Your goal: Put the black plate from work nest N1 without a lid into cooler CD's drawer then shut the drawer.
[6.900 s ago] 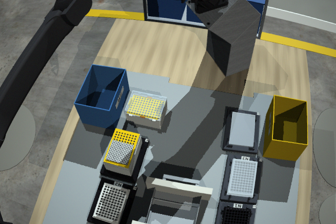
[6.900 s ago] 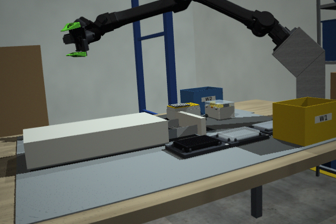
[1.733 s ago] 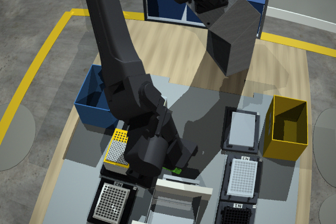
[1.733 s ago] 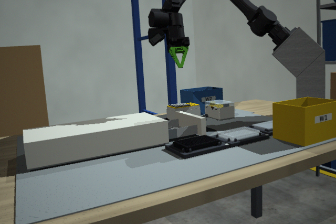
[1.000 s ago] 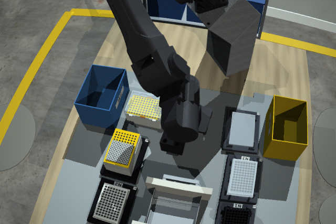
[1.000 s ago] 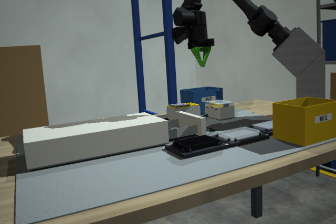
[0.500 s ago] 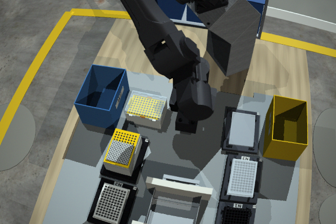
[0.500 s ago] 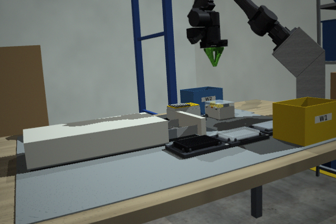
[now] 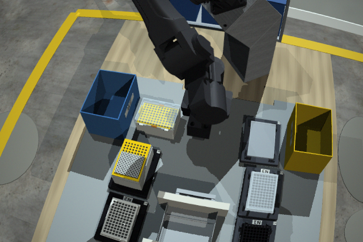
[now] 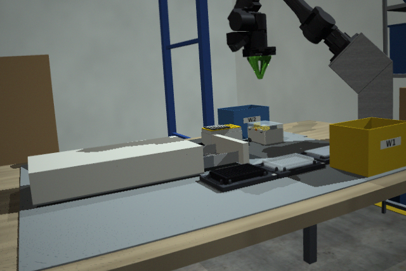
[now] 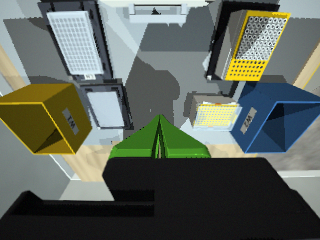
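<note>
Plate (image 10: 236, 171), black, gridded, lidless, flat in nest (image 10: 212, 183).
</note>
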